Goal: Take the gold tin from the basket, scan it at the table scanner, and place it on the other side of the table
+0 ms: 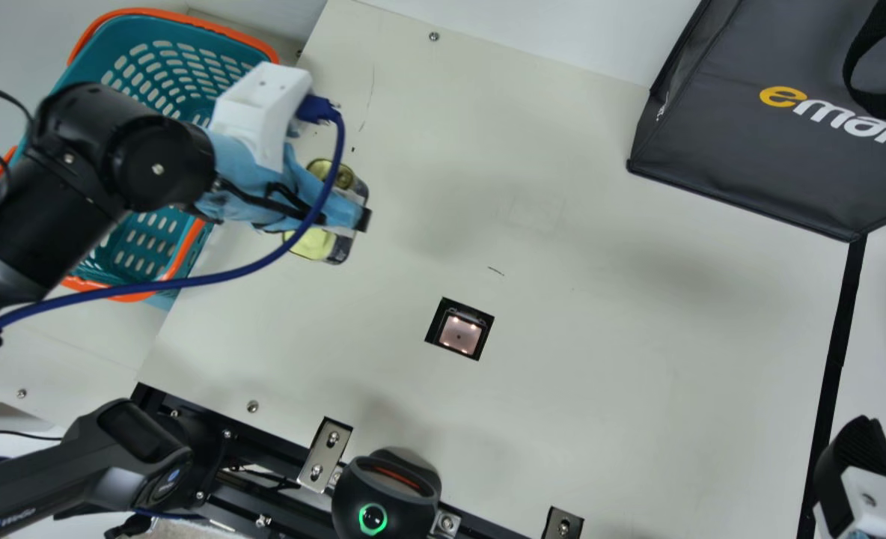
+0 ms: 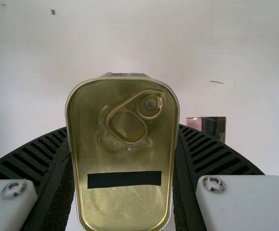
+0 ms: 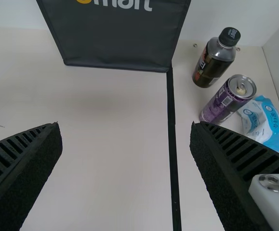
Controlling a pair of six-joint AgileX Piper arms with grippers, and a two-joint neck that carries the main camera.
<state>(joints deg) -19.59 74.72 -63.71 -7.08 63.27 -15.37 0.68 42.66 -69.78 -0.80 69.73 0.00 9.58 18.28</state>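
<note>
In the main view my left gripper (image 1: 352,217) is shut on the gold tin (image 1: 312,244), held above the table's left part, just right of the basket (image 1: 173,71). One finger and the blue-wrapped wrist hide the tin's middle. The left wrist view shows the tin's gold lid with pull ring and black strip (image 2: 125,202), squeezed between both pads of my left gripper (image 2: 123,129). The table scanner (image 1: 459,334) is a lit square window right of and below the tin. My right gripper (image 1: 859,468) is at the lower right corner; its fingers stand wide apart, holding nothing, in its wrist view (image 3: 125,124).
A dark bag (image 1: 750,142) stands at the upper right. Beyond the black tape line (image 3: 172,130) are a bottle (image 3: 215,60), a purple can (image 3: 226,102) and a blue-white pack (image 3: 264,125). A black device with a green ring (image 1: 387,494) sits at the near edge.
</note>
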